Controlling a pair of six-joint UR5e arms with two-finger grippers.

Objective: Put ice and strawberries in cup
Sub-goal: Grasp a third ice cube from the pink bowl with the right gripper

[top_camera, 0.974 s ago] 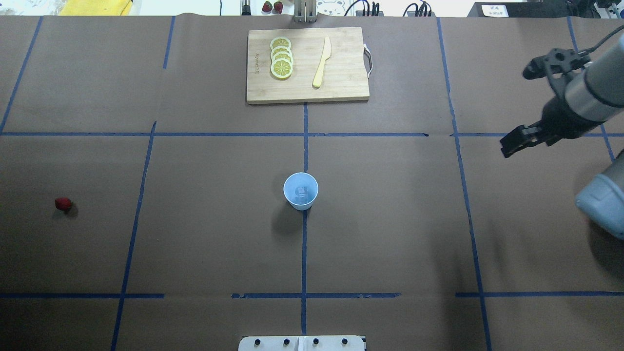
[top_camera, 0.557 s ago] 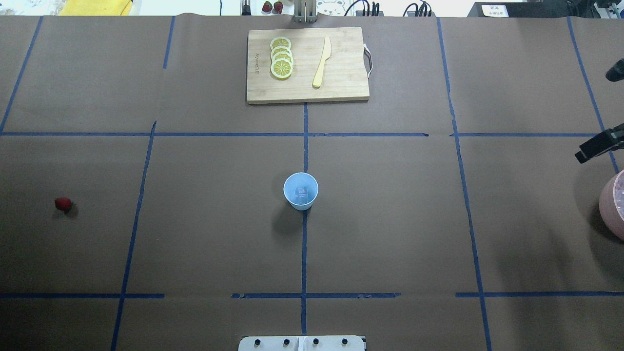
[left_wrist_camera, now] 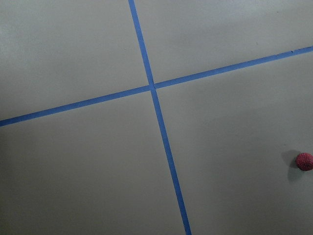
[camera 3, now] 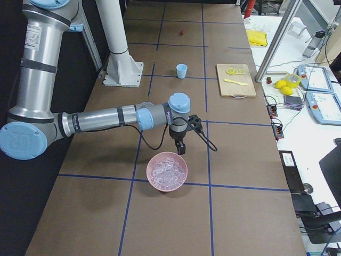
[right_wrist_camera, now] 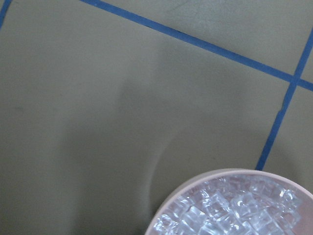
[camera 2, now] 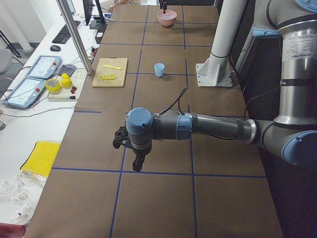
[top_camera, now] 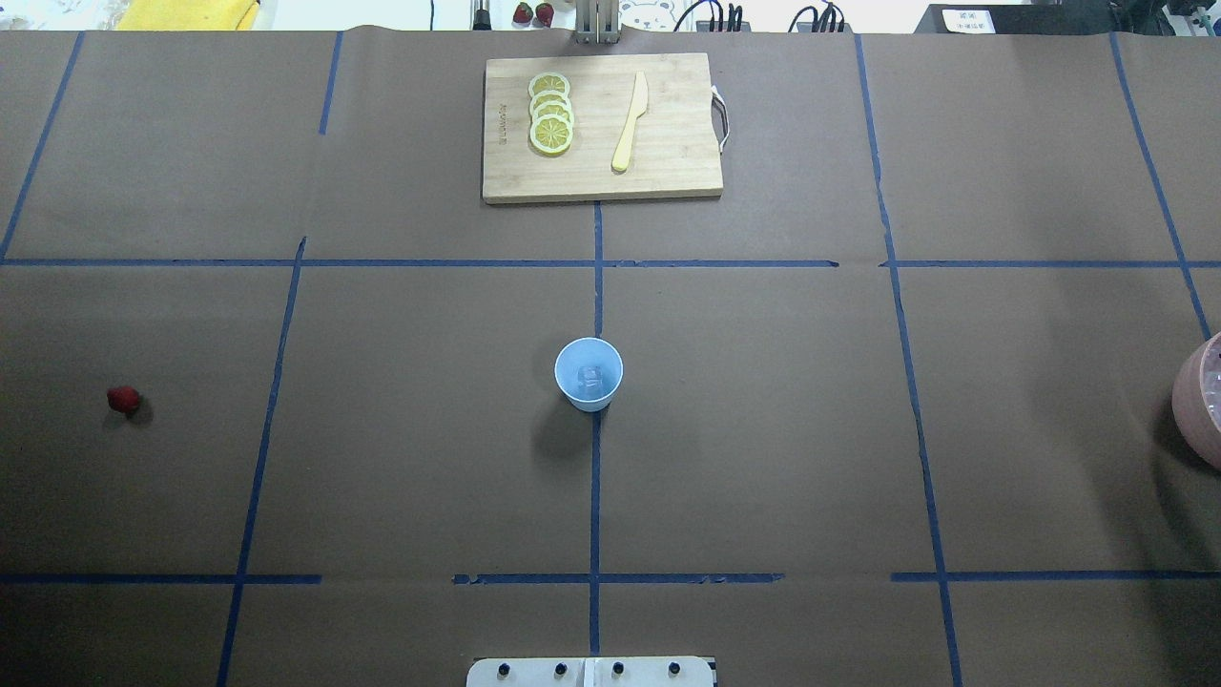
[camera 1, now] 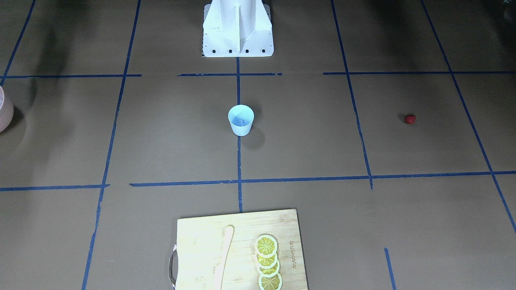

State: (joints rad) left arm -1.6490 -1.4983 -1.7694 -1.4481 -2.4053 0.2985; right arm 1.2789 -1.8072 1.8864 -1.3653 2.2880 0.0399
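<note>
- One light blue cup (top_camera: 589, 373) stands upright at the middle of the tabletop (top_camera: 763, 429) on a blue tape line (top_camera: 595, 496), with its mouth up and its long axis vertical.
- Inside it, at the bottom, lies one ice cube (top_camera: 591, 379).
- On the robot's left, well apart from the cup, lies the strawberry (top_camera: 123, 399); it is too small to tell which way it points.
- Pointing down, the left gripper (camera 2: 137, 163) hangs over the tabletop; I cannot tell whether its fingers are apart or together.
- Near a pink bowl (camera 3: 167, 172) of ice cubes hangs the right gripper (camera 3: 181, 148); its fingers' state cannot be told either.
</note>
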